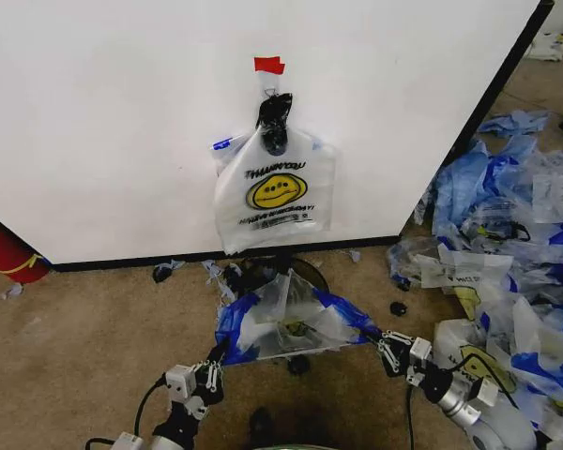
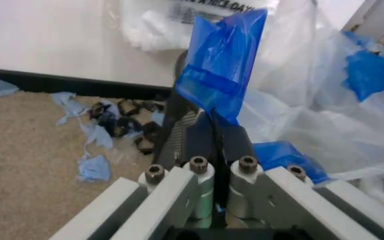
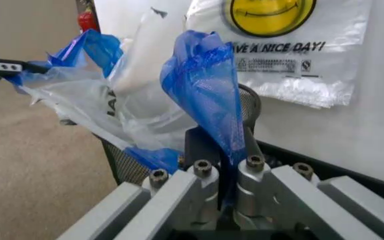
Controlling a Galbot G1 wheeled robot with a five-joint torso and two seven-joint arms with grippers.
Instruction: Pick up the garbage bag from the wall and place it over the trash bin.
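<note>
Both hands are clamped on one thin translucent white plastic bag with blue edges (image 1: 286,319), stretched between them in the lower middle of the head view. Left hand (image 1: 213,367), at the bottom centre-left of that frame, has its fingers pressed together on the bag's blue left corner; in the left wrist view (image 2: 213,127) the blue plastic rises straight out from between the closed black pads. Right hand (image 1: 383,343), lower right of centre, pinches the opposite blue corner, and in the right wrist view (image 3: 219,145) a blue fold stands up from between its closed pads.

This spread bag lies across the mouth of the small round black wire-mesh trash bin (image 1: 305,272), whose dark rim shows just behind the plastic; the mesh wall (image 3: 117,162) is plain in the right wrist view, under the bag.

A second thin white plastic bag with a yellow smiley face and black "THANK YOU" print (image 1: 274,192) hangs on the large plain white wall panel (image 1: 122,122) at the frame's centre, from a black hook (image 1: 274,117) below a small red tape piece (image 1: 269,65). Its lower edge hangs just above the bin.

Along the right edge a big heap of blue-and-white bags (image 1: 507,234) covers the tan carpet (image 1: 84,347). A red cylinder with a yellow band (image 1: 9,253) lies at the left edge.
</note>
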